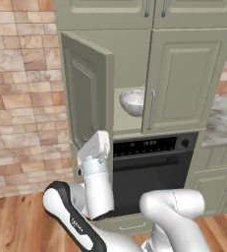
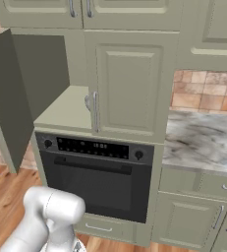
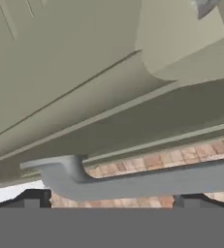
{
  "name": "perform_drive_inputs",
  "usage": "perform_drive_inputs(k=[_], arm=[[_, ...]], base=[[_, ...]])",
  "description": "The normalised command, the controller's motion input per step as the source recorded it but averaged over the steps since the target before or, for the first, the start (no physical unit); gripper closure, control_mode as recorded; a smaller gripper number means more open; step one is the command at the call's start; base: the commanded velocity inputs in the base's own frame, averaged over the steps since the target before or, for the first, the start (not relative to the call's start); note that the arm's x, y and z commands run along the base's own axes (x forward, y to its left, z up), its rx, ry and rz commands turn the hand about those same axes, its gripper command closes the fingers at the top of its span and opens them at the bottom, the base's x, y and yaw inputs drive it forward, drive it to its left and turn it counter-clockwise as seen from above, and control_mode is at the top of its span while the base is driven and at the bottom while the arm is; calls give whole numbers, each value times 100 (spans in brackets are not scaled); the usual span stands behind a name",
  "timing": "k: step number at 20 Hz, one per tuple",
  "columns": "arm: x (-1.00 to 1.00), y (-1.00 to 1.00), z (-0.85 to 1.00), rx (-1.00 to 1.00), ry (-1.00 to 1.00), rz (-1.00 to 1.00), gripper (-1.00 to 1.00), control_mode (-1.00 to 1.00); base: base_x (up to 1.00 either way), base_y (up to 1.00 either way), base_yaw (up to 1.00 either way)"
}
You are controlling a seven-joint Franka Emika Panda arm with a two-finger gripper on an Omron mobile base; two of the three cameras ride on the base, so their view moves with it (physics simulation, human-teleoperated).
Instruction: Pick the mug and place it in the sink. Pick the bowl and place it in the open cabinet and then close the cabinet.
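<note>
Just above the gripper [image 3: 108, 199], cabinet handle [image 3: 133, 181]

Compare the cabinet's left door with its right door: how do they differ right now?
The left door is swung open, showing its inner face; the right door is shut, front outward. The bowl sits behind the open side, partly hidden by the right door. Both are sage-green and panelled.

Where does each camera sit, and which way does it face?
Left base view: behind-left of the white arm, facing the sage-green two-door cabinet, open door, grey-white marbled bowl inside.
Right base view: behind-right, arm lower left, facing the black oven.
Hand view: on the hand, at the door's slim metal handle; gripper tips below.
Base views share cabinet, door, oven.
</note>
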Motion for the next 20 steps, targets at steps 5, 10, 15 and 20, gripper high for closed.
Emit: perform_drive_inputs(k=[5, 10, 15, 20], arm=[[-7, -36, -4, 7, 1, -48, -100, -100], [8, -37, -7, 6, 6, -47, -100, -100], [70, -17, -2, 5, 19, -48, -100, -100], [92, -4, 0, 7, 19, -42, -100, -100]], base=[[0, 0, 0], [0, 0, 0], [0, 0, 0], [0, 0, 0]])
